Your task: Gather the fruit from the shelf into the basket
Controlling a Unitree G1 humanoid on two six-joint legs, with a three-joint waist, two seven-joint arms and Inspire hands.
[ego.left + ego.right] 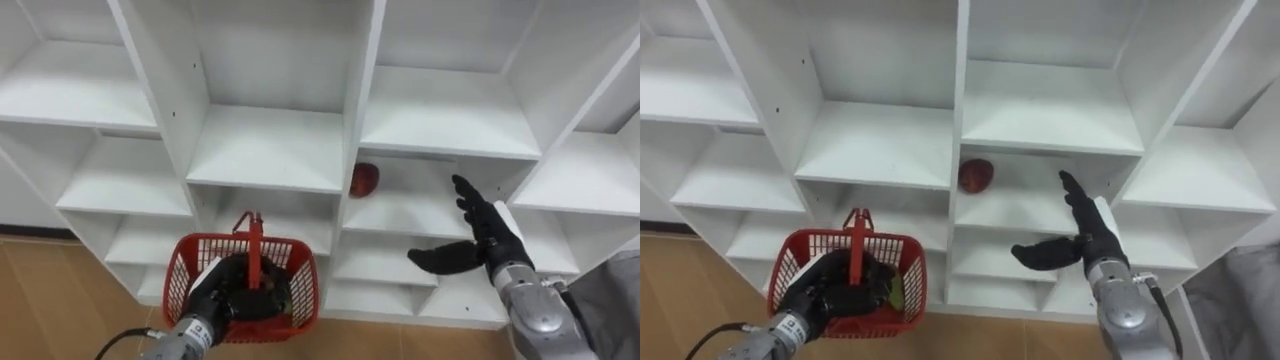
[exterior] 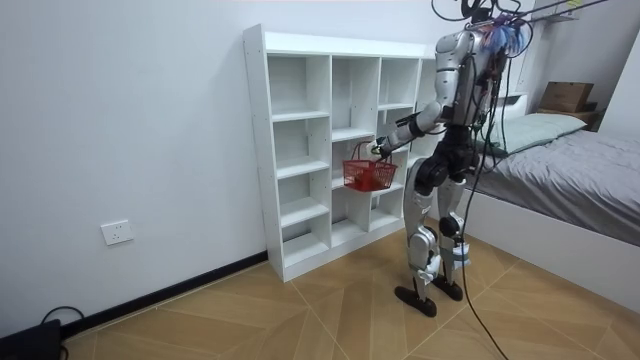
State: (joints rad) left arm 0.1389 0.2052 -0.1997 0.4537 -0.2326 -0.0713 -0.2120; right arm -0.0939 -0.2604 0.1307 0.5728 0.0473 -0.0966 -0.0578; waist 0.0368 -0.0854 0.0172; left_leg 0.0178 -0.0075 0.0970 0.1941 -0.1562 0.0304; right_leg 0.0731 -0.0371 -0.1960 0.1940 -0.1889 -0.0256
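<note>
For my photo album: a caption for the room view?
Standing at the white closet, the robot holds a red basket in its left hand.

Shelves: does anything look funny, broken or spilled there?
Nothing looks broken, spilled or crooked. The shelves stand straight. One red fruit sits in a compartment by its left wall, near the open right hand. The left hand holds the basket.

A round dark-red fruit (image 1: pixel 364 180) is laid on a white board shelf unit (image 1: pixel 270 150), at nine o'clock of its compartment, beside the divider.
</note>
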